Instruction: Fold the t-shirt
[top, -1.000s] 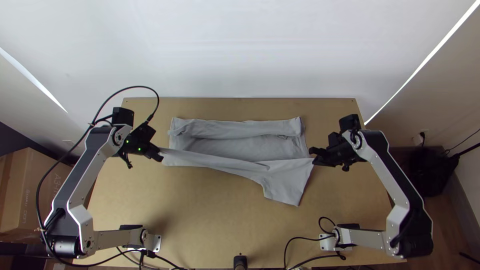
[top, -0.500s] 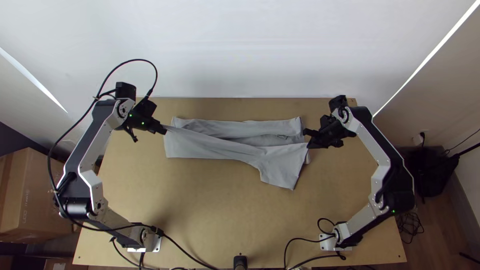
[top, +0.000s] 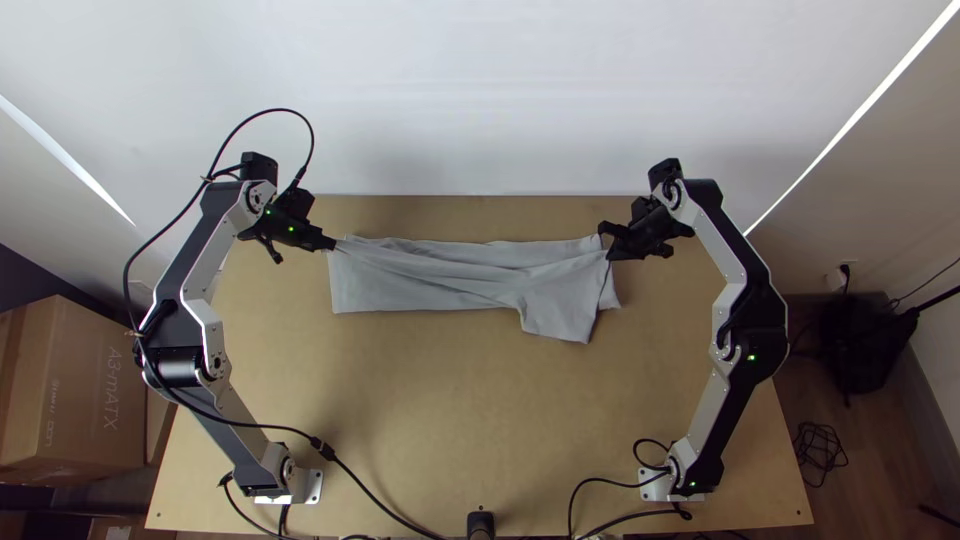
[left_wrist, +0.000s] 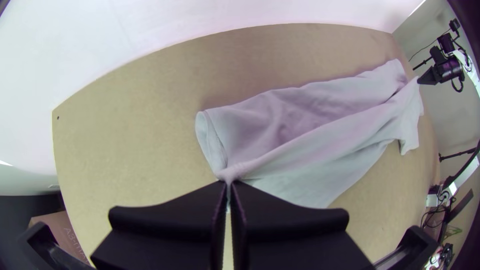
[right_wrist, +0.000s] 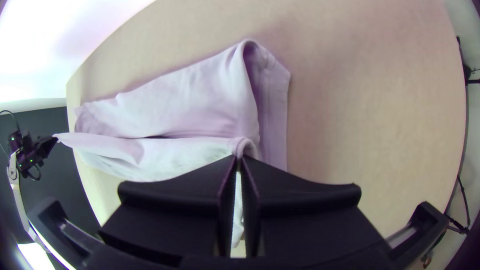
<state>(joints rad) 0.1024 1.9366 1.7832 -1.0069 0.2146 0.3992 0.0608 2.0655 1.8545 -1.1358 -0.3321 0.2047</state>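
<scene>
Top view: the shirt (top: 440, 278) lies as a folded strip across the table (top: 420, 410). Left gripper (top: 333, 243) and right gripper (top: 608, 256) each clamp an edge near its ends. Fabric looks light and limp (likely to sag); grip corners, keep tension.

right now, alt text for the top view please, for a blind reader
A grey cloth t-shirt lies in a long, rumpled band across a light wooden table; the black left gripper and black right gripper hold its upper layer by opposite ends in their jaws. A flap extends at lower right.
</scene>
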